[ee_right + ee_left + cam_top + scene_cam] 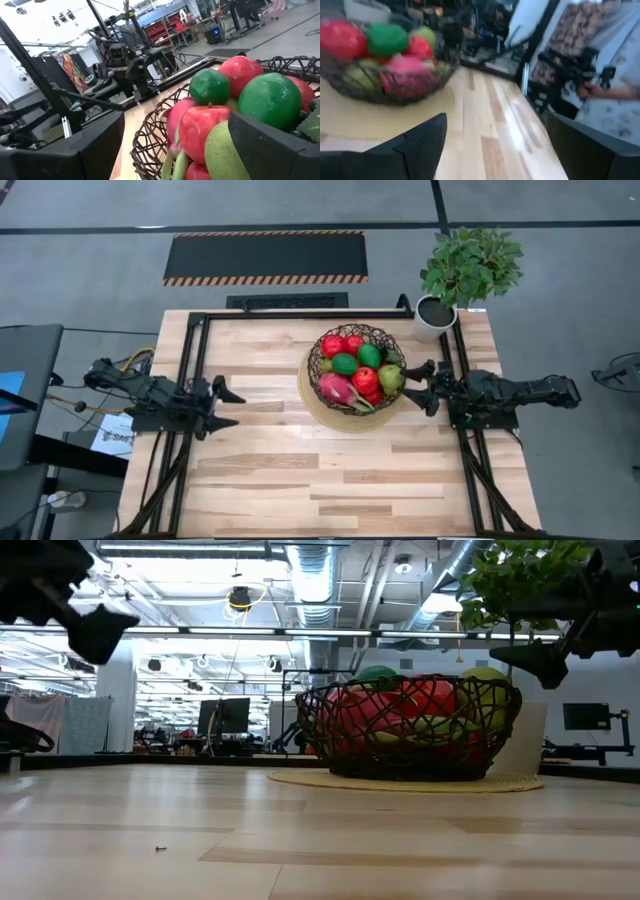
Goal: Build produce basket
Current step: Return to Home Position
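Observation:
The basket [355, 365], a dark wire bowl on a round tan disc, stands right of the table's centre. It holds red apples [333, 345], green limes [345, 364], a green pear [390, 377] and a pink dragon fruit [337, 388]. My right gripper [418, 387] is open, just off the basket's right rim and raised to rim height [545, 660]; in its wrist view [176, 120] the fruit fills the gap between the fingers. My left gripper [232, 406] is open, well left of the basket and above the table [100, 630], facing the basket [385, 75].
A leafy potted plant [465, 270] in a white pot stands at the table's far right corner, behind the right arm. Black frame rails [200, 370] run along the table's left, right and far sides. A person [615, 95] shows beyond the table. Bare wood [330, 480] lies near.

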Action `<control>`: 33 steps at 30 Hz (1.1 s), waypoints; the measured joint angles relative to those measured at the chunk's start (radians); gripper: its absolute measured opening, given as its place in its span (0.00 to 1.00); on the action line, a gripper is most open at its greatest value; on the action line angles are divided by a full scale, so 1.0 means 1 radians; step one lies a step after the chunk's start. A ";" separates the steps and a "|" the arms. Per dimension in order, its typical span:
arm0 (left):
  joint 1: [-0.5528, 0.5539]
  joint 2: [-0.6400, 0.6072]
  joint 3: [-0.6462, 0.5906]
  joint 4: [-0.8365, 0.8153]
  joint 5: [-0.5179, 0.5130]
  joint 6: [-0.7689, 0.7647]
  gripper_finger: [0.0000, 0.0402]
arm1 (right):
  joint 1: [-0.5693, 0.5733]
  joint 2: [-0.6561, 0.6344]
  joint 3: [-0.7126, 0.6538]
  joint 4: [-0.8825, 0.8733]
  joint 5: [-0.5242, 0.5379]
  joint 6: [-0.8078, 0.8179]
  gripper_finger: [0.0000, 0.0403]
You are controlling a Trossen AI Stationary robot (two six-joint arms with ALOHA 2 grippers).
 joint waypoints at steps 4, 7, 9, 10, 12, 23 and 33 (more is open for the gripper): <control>0.000 0.008 -0.056 0.063 0.008 -0.014 0.81 | 0.004 0.006 0.000 -0.007 0.000 -0.033 0.93; 0.000 0.020 -0.065 0.096 -0.010 0.008 0.81 | 0.005 0.008 -0.001 -0.011 -0.002 -0.076 0.93; 0.000 0.018 -0.065 0.096 -0.021 0.008 0.81 | 0.005 0.008 -0.001 -0.013 -0.002 -0.077 0.93; 0.000 0.018 -0.065 0.096 -0.026 0.008 0.81 | 0.005 0.008 -0.001 -0.013 -0.002 -0.077 0.93; 0.000 0.019 -0.065 0.095 -0.026 0.016 0.81 | 0.005 0.008 -0.001 -0.012 -0.002 -0.077 0.93; 0.000 0.019 -0.065 0.092 0.013 -0.065 0.81 | 0.005 0.008 -0.001 -0.012 -0.002 -0.079 0.93; 0.000 0.019 -0.065 0.090 0.013 -0.068 0.81 | 0.005 0.008 -0.002 -0.012 -0.002 -0.079 0.93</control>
